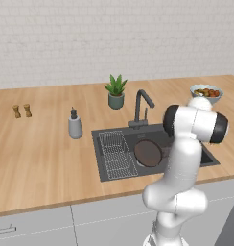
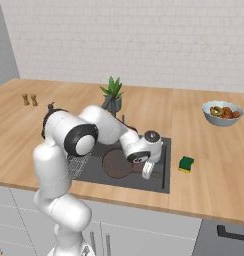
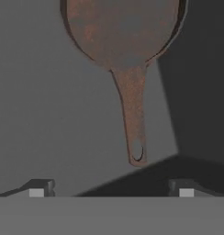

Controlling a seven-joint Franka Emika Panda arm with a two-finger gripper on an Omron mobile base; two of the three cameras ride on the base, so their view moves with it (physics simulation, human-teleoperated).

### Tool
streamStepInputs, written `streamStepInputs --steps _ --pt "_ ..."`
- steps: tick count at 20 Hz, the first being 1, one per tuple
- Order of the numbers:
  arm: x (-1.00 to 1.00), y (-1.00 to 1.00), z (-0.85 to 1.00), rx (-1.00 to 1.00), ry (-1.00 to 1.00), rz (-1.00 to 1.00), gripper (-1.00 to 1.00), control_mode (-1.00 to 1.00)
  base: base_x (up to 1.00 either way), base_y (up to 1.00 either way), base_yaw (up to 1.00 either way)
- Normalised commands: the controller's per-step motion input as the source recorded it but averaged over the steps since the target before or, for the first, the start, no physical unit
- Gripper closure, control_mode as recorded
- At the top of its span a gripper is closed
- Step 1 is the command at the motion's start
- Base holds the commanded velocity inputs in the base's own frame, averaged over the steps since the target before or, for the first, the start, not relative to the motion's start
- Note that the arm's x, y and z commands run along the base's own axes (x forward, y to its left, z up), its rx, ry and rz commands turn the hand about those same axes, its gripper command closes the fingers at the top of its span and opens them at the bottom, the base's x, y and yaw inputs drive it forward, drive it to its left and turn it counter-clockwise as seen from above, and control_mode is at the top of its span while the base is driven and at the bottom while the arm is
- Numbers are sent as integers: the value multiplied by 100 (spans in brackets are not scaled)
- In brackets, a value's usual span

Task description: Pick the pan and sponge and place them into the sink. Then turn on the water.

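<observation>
The pan (image 1: 147, 153) lies tilted in the sink (image 1: 97, 149), right of the wire rack. In the hand view the rusty brown pan (image 3: 123, 32) is at the top, its handle (image 3: 134, 119) pointing down toward my fingertips. My gripper (image 3: 111, 190) is open, with nothing between the tips and the handle's end clear of them. In the right base view the gripper (image 2: 146, 170) hangs above the sink (image 2: 161, 180), over the pan's handle side. The sponge (image 2: 186, 163) rests on the counter just right of the sink. No water runs from the faucet (image 1: 140, 108).
A soap bottle (image 1: 75, 125) stands left of the sink and a potted plant (image 1: 116, 91) behind it. A bowl of fruit (image 2: 222, 113) sits at the far right of the counter. Two small shakers (image 1: 21, 111) stand at the far left.
</observation>
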Motion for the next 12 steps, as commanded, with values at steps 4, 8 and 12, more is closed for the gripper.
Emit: streamStepInputs --steps 4,8,12 --pt "-23 0 100 0 -5 -1 -100 -100 0 0 0" --pt "-7 0 100 0 -3 -7 -100 -100 0 0 0" --pt "0 -1 100 0 -1 -20 -100 -100 0 0 0"
